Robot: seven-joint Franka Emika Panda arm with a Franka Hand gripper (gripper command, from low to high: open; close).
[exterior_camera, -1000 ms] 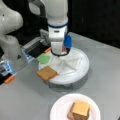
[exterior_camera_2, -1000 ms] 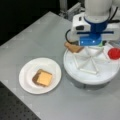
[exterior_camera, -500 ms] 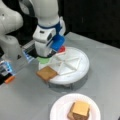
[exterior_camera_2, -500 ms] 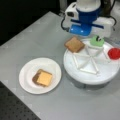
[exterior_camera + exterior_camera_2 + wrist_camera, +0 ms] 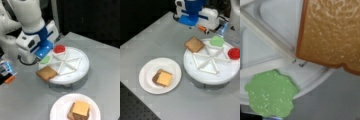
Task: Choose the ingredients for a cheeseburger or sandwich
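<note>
Cheese (image 5: 80,108) tops patty and toast on plate (image 5: 147,71). Second toast (image 5: 46,73) waits on tray (image 5: 82,71) rim, nine o'clock. Claw (image 5: 44,51) above it; empty, open or shut unclear.

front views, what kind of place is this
Probably a robot lab bench, not a kitchen: a plain grey table, a white divided tray of toy food, a paper plate holding a part-built sandwich, and the pincer over the tray's edge.
</note>
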